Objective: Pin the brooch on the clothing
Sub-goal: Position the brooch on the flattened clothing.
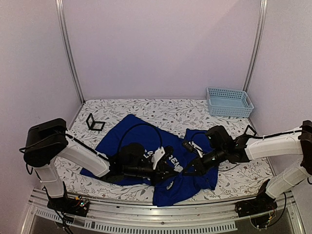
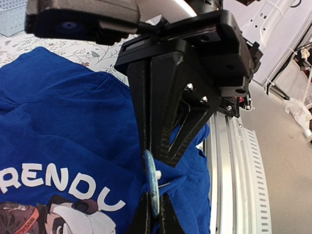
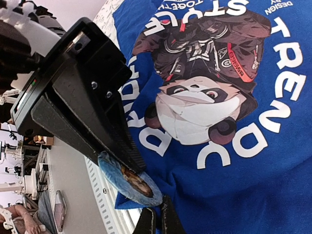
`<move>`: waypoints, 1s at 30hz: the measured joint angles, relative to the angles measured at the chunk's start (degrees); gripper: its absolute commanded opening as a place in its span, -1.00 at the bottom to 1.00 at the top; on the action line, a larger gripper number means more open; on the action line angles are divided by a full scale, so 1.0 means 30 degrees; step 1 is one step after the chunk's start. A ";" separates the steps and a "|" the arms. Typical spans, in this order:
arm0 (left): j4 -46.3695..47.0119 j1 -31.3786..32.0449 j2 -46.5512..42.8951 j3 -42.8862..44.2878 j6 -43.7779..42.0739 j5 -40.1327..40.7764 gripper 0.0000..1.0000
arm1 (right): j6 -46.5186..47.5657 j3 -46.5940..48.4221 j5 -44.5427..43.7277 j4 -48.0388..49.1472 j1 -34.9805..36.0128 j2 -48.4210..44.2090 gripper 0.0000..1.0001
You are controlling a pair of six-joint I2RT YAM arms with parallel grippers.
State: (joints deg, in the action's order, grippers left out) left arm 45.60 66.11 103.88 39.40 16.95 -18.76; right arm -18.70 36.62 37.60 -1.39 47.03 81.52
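On blue tee [image 3: 273, 195]: "TREND"

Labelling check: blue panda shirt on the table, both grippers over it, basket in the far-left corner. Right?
No: the top view shows the light-blue basket in the far-right corner, not far-left. The rest holds: the blue panda shirt lies on the table with the left gripper and right gripper over it.

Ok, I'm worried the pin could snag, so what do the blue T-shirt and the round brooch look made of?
Royal-blue printed T-shirt: soft matte knit, likely cotton, since it folds and wrinkles freely. Round blue-rimmed brooch: a rigid disc with a smooth, slightly shiny rim and face, probably coated metal or plastic. The look leaves open which.
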 measured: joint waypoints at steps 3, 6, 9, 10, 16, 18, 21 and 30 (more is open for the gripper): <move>-0.0787 0.0058 0.0000 0.0357 -0.0692 0.0335 -1.00 | 0.0102 0.0109 -0.0277 -0.0386 -0.0051 -0.0029 -1.00; -0.1202 0.0248 -0.0029 0.0495 -0.1231 0.0634 -1.00 | 0.0335 0.0124 -0.0386 -0.0605 0.0058 -0.0109 -1.00; -0.1683 0.0423 -0.0080 0.0736 -0.1734 0.0991 -1.00 | 0.0583 0.0124 -0.0437 -0.0882 0.0058 -0.0262 -1.00; -0.1843 0.0510 -0.0138 0.0787 -0.1923 0.1158 -1.00 | 0.0597 0.0131 -0.0415 -0.0947 0.0051 -0.0306 -1.00; -0.2907 0.1690 -0.0597 0.0991 -0.3606 0.3475 -1.00 | 0.0277 0.0131 0.0423 -0.1450 -0.0168 -0.0291 -1.00; -0.3344 0.2084 -0.0699 0.1078 -0.4342 0.4328 -1.00 | 0.0058 0.0168 0.0648 -0.1603 -0.0189 -0.0131 -1.00; -0.4036 0.2594 -0.0809 0.1253 -0.5559 0.5668 -1.00 | -0.0240 0.0306 0.0743 -0.1749 -0.0182 0.0131 -1.00; -0.6419 0.3279 -0.0984 0.2317 -0.7752 0.7927 -1.00 | -0.0845 0.0947 0.0525 -0.2710 -0.0240 0.0503 -1.00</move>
State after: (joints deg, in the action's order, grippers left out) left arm 26.35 75.94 100.92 46.35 -6.31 5.02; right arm -21.23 39.46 39.18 -9.52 46.30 83.02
